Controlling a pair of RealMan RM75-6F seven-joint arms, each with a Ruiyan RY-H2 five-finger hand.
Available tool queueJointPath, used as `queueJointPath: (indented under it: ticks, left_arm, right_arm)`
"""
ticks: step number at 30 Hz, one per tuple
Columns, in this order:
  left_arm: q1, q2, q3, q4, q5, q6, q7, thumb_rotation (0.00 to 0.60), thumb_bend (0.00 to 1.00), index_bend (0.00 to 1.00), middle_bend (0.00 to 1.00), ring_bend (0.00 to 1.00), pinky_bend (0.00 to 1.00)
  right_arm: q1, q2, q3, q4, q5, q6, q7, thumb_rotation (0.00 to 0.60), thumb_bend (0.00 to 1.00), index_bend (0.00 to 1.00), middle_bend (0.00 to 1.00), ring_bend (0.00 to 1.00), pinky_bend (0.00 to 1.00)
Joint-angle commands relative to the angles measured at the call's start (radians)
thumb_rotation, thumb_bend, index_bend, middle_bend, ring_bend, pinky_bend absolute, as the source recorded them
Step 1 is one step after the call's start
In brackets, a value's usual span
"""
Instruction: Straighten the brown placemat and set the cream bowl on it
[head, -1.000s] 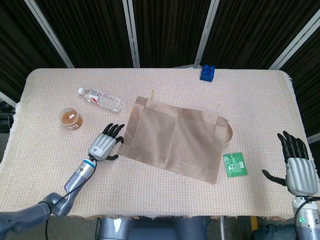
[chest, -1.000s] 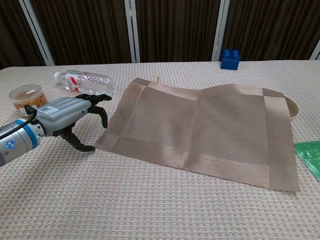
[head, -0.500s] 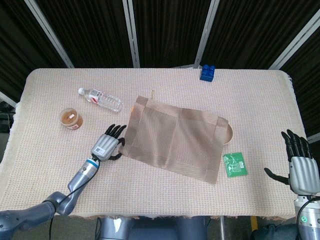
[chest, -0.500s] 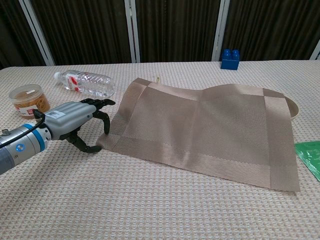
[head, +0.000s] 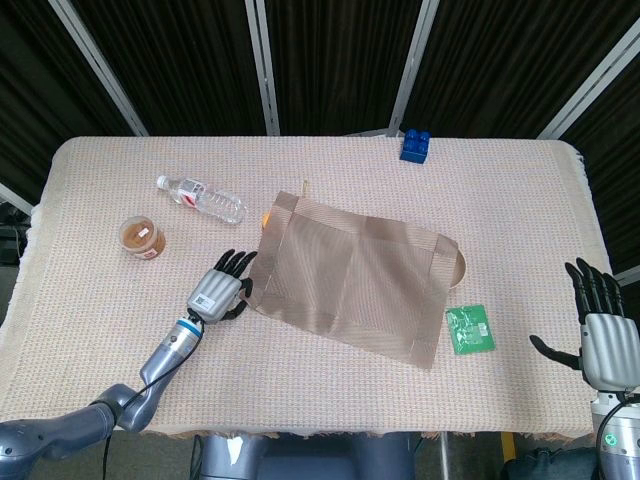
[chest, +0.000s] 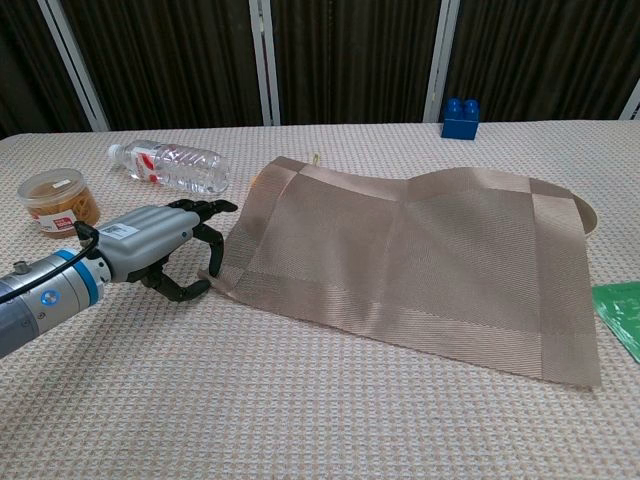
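**Fingers at the placemat's lower-left corner; straightening barely begun, bowl not yet set**

The fingers (chest: 205, 240) of your left hand (head: 222, 292) curl at the lower-left corner of the brown placemat (head: 350, 275), with the thumb low against the counter (head: 100, 330). In the chest view the mat's edge lifts slightly there, so a pinch looks likely, but you cannot tell from either view whether the corner is truly clamped or merely touched. Your right hand (head: 602, 340) hovers at the lower right of the head view, fingers spread apart and holding nothing, well apart from the mat.

The placemat lies at the centre of the frame, skewed: its long edge runs down toward the lower right instead of parallel to the counter's edge. Its far right portion humps upward in the chest view, draped over the cream bowl (head: 461, 268), of which only a rim crescent shows at the mat's right edge. A small orange thing (head: 266, 216) peeks out at the mat's upper-left corner; what it is cannot be told.

Also on the counter: a water bottle (head: 201, 198) and a brown-lidded tub (head: 141, 237) at centre left, a blue block (head: 415, 145) at upper centre, and a green packet (head: 468, 328) just below the bowl.

Progress, as judged: nothing is finished. You have yet to square the mat, free the bowl from under it, and place the bowl on top.
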Motion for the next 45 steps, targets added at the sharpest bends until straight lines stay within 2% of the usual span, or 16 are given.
queueJointPath:
  ticks: [1,5,15,22,25,29,33,39,42,45]
  left_arm:
    - [-0.003,-0.004,-0.001,0.003,-0.004,-0.001,0.007,0.6,0.43,0.53,0.0,0.0,0.0]
    - [-0.004,-0.008,-0.001,0.004,-0.012,-0.003,0.011,0.6,0.44,0.54,0.0,0.0,0.0]
    - [-0.005,-0.015,-0.001,-0.014,-0.028,-0.003,0.022,0.6,0.49,0.66,0.0,0.0,0.0]
    - [-0.003,0.006,0.006,-0.069,-0.025,0.008,0.038,0.6,0.5,0.68,0.0,0.0,0.0]
    - [0.006,0.042,0.019,-0.143,-0.02,0.015,0.061,0.6,0.5,0.68,0.0,0.0,0.0]
    - [0.026,0.129,0.04,-0.298,-0.041,0.001,0.135,0.6,0.5,0.69,0.0,0.0,0.0]
    - [0.065,0.264,0.07,-0.544,-0.117,-0.011,0.294,0.6,0.5,0.7,0.0,0.0,0.0]
    - [0.123,0.41,0.134,-0.823,-0.221,0.033,0.508,0.6,0.5,0.7,0.0,0.0,0.0]
    - [0.146,0.454,0.166,-0.904,-0.248,0.06,0.566,0.6,0.5,0.71,0.0,0.0,0.0]
    - [0.17,0.483,0.195,-0.963,-0.252,0.072,0.548,0.6,0.5,0.72,0.0,0.0,0.0]
  right_arm:
    - [-0.001,0.001,0.001,-0.001,0.0,0.0,0.002,0.6,0.0,0.0,0.0,0.0,0.0]
    - [-0.004,0.003,0.003,-0.002,-0.001,0.0,0.006,0.6,0.0,0.0,0.0,0.0,0.0]
    - [-0.009,0.009,0.008,-0.006,-0.009,0.002,0.02,0.6,0.0,0.0,0.0,0.0,0.0]
    - [-0.013,0.013,0.01,-0.008,-0.014,0.005,0.029,0.6,0.0,0.0,0.0,0.0,0.0]
    - [-0.015,0.016,0.01,-0.01,-0.016,0.006,0.031,0.6,0.0,0.0,0.0,0.0,0.0]
    - [-0.018,0.017,0.01,-0.011,-0.019,0.007,0.032,0.6,0.0,0.0,0.0,0.0,0.0]
    - [-0.021,0.02,0.009,-0.015,-0.025,0.011,0.035,0.6,0.0,0.0,0.0,0.0,0.0]
    - [-0.028,0.027,0.008,-0.027,-0.044,0.026,0.039,0.6,0.0,0.0,0.0,0.0,0.0]
    - [-0.031,0.029,0.006,-0.032,-0.054,0.031,0.04,0.6,0.0,0.0,0.0,0.0,0.0]
    - [-0.034,0.032,0.005,-0.036,-0.061,0.035,0.042,0.6,0.0,0.0,0.0,0.0,0.0]
